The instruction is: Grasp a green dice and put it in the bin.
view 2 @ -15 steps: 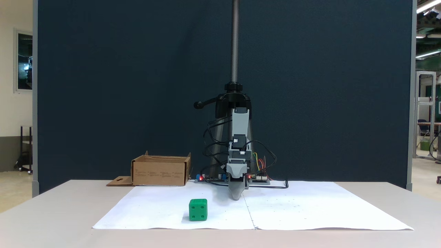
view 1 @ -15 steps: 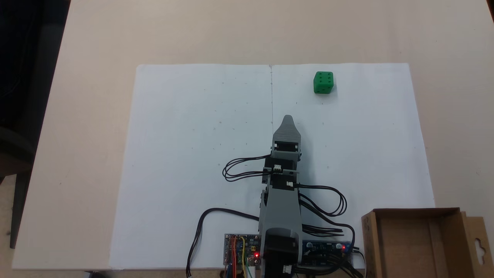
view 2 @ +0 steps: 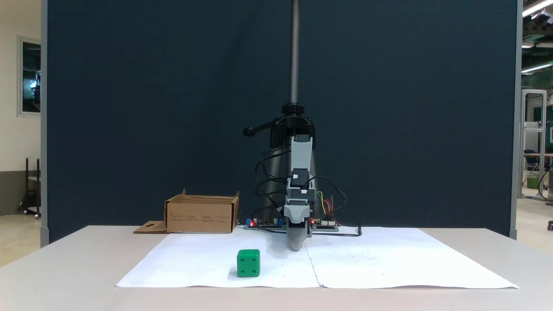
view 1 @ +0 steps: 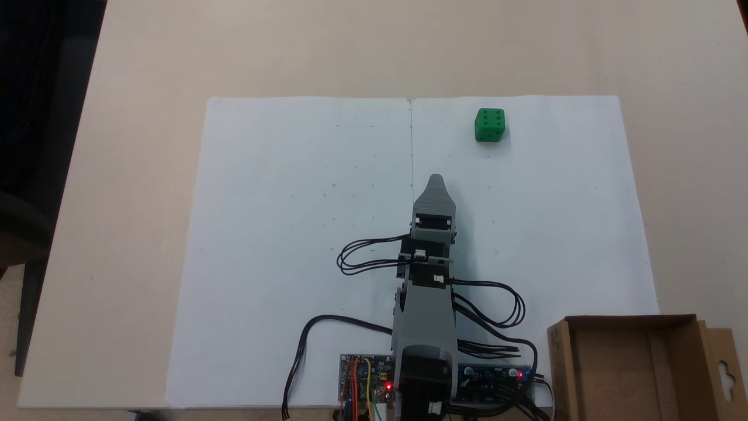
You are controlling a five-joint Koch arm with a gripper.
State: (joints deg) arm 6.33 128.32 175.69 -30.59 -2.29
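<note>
The green dice rests on the white paper, far from the arm and to the right in a fixed view; the other fixed view has the green dice near the front, left of centre. My gripper points away from the base, well short of the dice and left of it. From the front, the gripper tips down close to the paper. A single grey tapered tip shows, with one jaw hiding the other. The bin, a brown cardboard box, stands at the lower right beside the arm's base; the bin has nothing visible inside.
White paper sheets cover the middle of the beige table. Circuit boards and looping black cables sit around the arm's base. A dark partition and a camera pole stand behind the table.
</note>
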